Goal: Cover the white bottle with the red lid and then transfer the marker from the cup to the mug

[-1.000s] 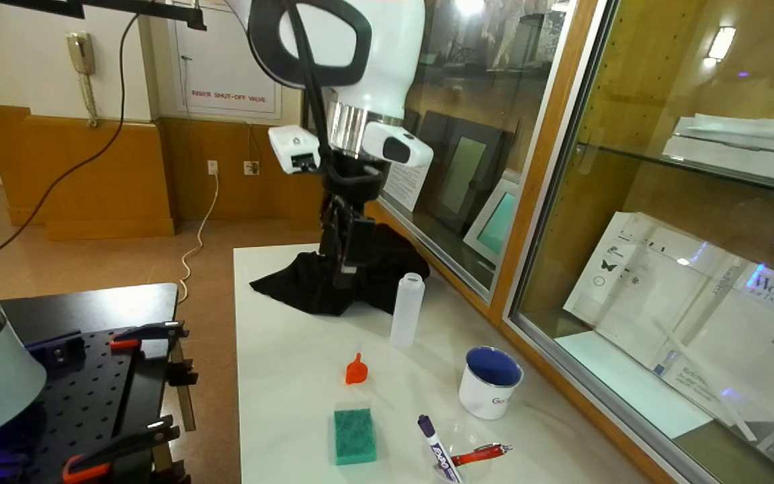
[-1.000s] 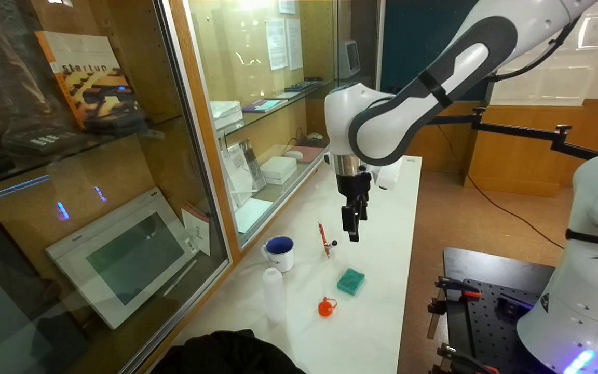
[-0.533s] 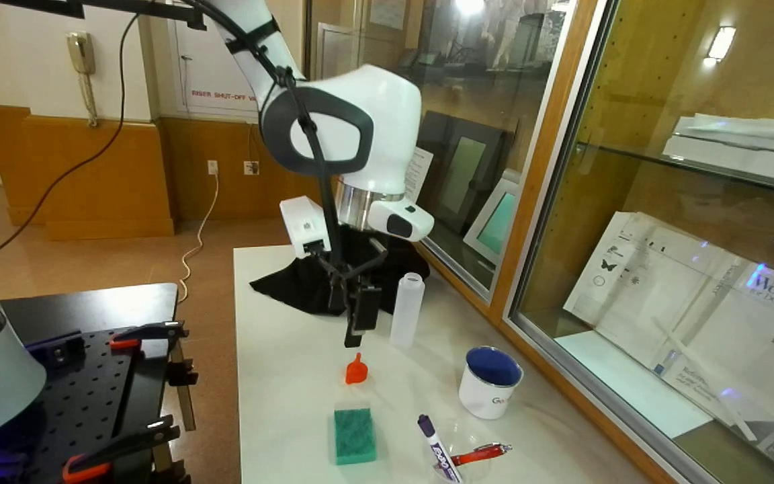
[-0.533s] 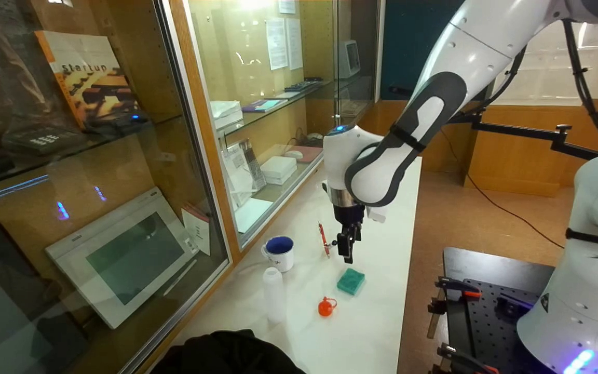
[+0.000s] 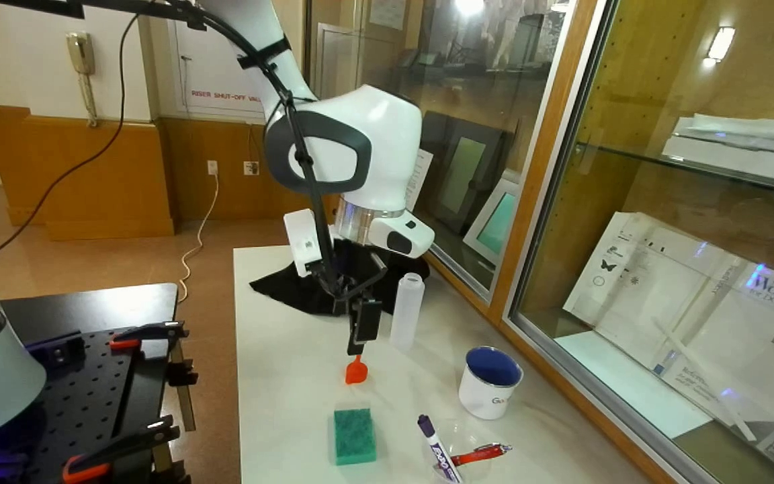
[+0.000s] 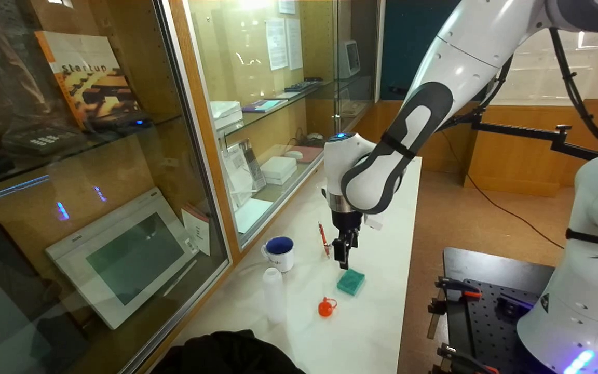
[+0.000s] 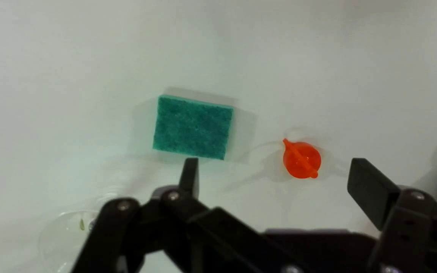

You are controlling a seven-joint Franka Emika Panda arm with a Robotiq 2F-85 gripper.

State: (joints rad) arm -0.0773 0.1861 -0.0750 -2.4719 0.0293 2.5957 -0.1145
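The white bottle (image 5: 407,310) stands upright and uncapped on the table, also in an exterior view (image 6: 273,296). The red lid (image 7: 302,160) lies on the table near it, also in both exterior views (image 5: 356,370) (image 6: 325,307). My gripper (image 7: 274,167) is open and empty above the table; in the wrist view the lid shows between its fingers, right of the middle. The gripper also shows in an exterior view (image 6: 344,262). The marker (image 5: 437,447), dark-capped with a white label, leans in a clear cup (image 5: 462,433). The mug (image 5: 491,383) is white, blue inside, also in an exterior view (image 6: 279,253).
A green sponge (image 7: 193,127) lies beside the lid. A red pen (image 5: 481,454) also leans in the clear cup. A black cloth (image 6: 229,356) lies behind the bottle. A glass display case with a wooden frame (image 5: 504,302) borders the table along one side.
My gripper has come down toward the table and the lid, quickly at first and then only a little. It stays off the lid. The objects on the table have not moved.
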